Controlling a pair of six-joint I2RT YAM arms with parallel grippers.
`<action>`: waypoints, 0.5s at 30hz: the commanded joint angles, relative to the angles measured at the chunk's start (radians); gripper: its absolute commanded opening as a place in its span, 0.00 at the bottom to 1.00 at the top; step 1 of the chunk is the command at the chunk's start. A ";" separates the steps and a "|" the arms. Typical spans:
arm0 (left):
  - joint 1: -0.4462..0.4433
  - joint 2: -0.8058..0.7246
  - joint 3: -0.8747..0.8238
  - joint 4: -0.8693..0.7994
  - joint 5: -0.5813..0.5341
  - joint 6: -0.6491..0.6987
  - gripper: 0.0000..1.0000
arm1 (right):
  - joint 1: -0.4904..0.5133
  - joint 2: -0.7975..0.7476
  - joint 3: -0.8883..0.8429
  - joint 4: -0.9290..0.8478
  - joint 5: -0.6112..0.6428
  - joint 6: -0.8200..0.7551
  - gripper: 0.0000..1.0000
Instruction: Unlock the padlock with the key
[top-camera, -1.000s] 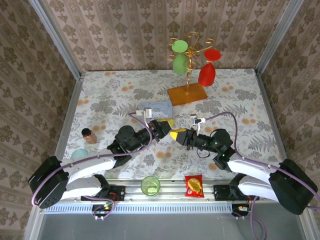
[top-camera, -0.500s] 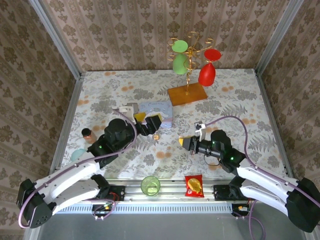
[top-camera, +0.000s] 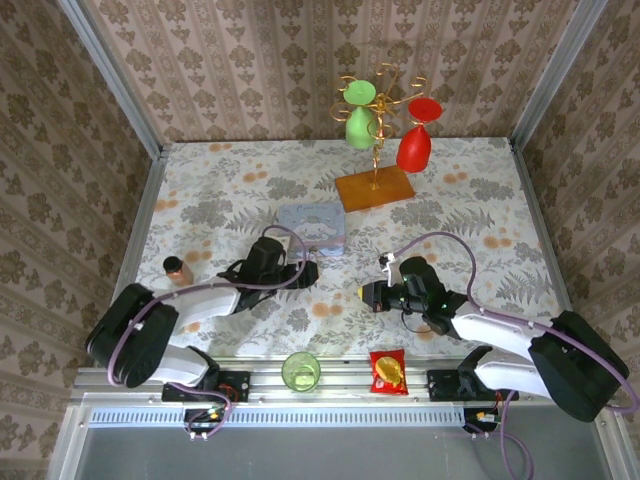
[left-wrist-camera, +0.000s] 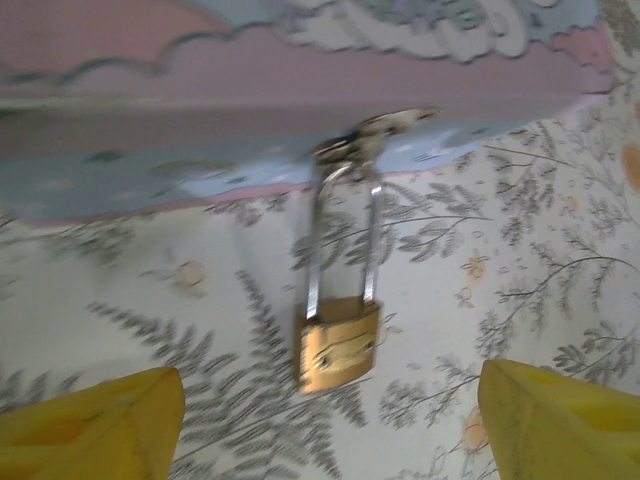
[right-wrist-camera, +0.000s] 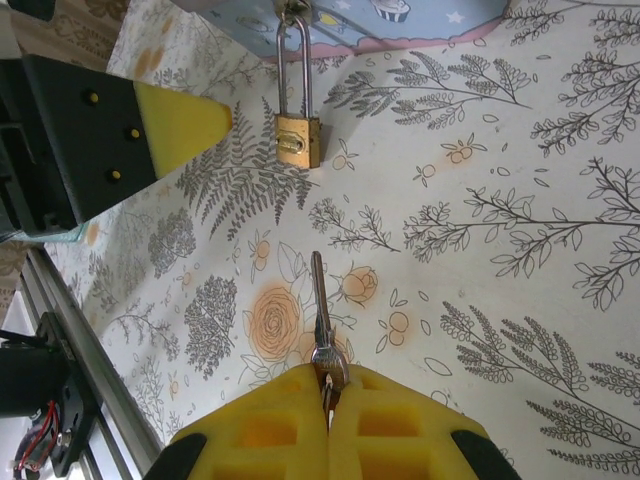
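Key (right-wrist-camera: 320, 320) is pinched by right gripper (right-wrist-camera: 327, 385); left gripper (left-wrist-camera: 330, 425) is held wide. Padlock (left-wrist-camera: 340, 345), mid-table, should be clamped before insertion.

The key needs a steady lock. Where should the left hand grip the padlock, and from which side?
Take the padlock by its brass body, across the two narrow sides, coming from the table side opposite the tin. It lies flat, its thin shackle hooked in the tin's hasp, so the body is likely the only sturdy free part. The open left hand faces it from there.
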 joint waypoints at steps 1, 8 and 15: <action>-0.002 0.059 0.064 0.075 0.036 0.047 0.78 | -0.005 0.036 0.034 0.050 0.006 -0.010 0.00; 0.005 0.188 0.068 0.227 0.121 0.034 0.72 | -0.005 0.076 0.046 0.062 -0.008 -0.002 0.00; -0.017 0.190 0.076 0.180 0.075 0.042 0.59 | -0.006 0.067 0.040 0.053 0.010 -0.003 0.00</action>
